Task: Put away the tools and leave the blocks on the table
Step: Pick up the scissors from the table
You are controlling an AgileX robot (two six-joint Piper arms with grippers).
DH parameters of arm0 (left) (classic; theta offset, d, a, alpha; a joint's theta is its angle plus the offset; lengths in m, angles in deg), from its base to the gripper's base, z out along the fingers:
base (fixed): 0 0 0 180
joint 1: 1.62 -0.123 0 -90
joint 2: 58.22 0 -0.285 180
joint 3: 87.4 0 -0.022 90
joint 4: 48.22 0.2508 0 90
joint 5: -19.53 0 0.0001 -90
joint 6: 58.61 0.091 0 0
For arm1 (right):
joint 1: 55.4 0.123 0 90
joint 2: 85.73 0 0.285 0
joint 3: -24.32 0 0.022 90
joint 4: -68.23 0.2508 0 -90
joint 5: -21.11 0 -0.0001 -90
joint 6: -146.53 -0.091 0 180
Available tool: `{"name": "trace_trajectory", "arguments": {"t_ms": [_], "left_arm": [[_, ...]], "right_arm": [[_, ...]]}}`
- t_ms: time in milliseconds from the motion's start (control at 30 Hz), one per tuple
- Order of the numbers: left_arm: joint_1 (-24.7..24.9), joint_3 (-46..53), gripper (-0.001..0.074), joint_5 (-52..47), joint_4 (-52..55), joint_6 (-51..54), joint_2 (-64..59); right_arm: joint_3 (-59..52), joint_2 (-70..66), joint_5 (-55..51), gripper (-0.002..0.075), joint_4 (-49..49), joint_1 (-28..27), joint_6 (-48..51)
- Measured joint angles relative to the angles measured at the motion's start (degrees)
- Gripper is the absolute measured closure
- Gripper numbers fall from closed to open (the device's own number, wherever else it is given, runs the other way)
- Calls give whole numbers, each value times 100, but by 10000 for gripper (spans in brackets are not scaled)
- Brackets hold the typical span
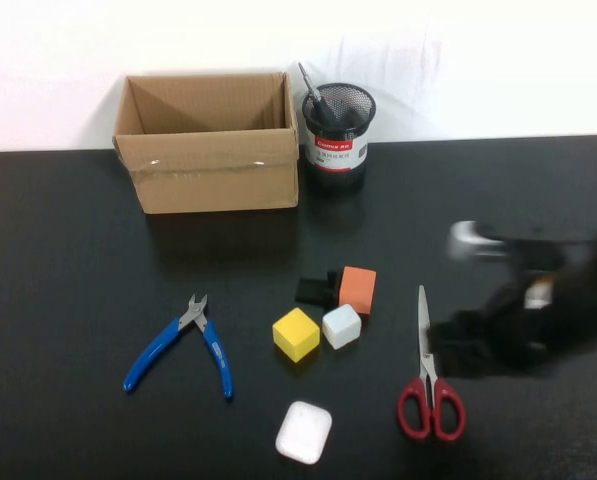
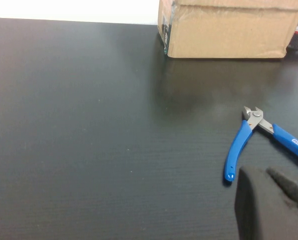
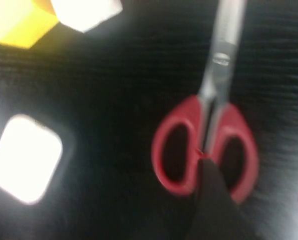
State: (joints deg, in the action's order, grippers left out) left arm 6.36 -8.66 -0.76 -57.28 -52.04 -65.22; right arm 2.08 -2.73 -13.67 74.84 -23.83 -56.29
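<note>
We judge the job roughly a third done. Taking the box (image 1: 210,142) as our landmark: the mesh cup (image 1: 338,125) stands just beside it on its right, and a dark handle with a metal tip, which we take for the knife (image 1: 314,97), already stands in that cup. The other two tools are still on the table (image 1: 68,250). The pliers (image 1: 183,343) lie in front of the box, well apart from it. The scissors (image 1: 430,372) lie farther out, to the front and right of the box, handles toward us.

The blocks sit between those two tools, in front of the box: yellow cube (image 1: 296,333), white cube (image 1: 341,326), orange block (image 1: 357,289), black piece (image 1: 315,289) and flat white square (image 1: 303,432), all untouched.

Our right gripper (image 1: 456,345) hovers just beside the scissors; in its wrist view one dark fingertip (image 3: 208,195) shows over the red handles, holding nothing, and we cannot tell how wide the fingers stand. Our left gripper (image 2: 271,205) is parked near the pliers' handles; its fingers are shut on nothing.
</note>
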Motion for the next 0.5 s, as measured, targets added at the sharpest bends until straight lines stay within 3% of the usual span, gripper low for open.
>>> {"name": "trace_trajectory", "arguments": {"t_ms": [400,467,500], "left_arm": [[0,0,739,0,0,0,0],[0,0,739,0,0,0,0],[0,0,739,0,0,0,0]], "right_arm": [[1313,-2107,-377,413,-1320,154,-920],[1374,-2232,-516,463,-1310,154,-820],[1384,-2276,-559,526,-1300,154,-743]]}}
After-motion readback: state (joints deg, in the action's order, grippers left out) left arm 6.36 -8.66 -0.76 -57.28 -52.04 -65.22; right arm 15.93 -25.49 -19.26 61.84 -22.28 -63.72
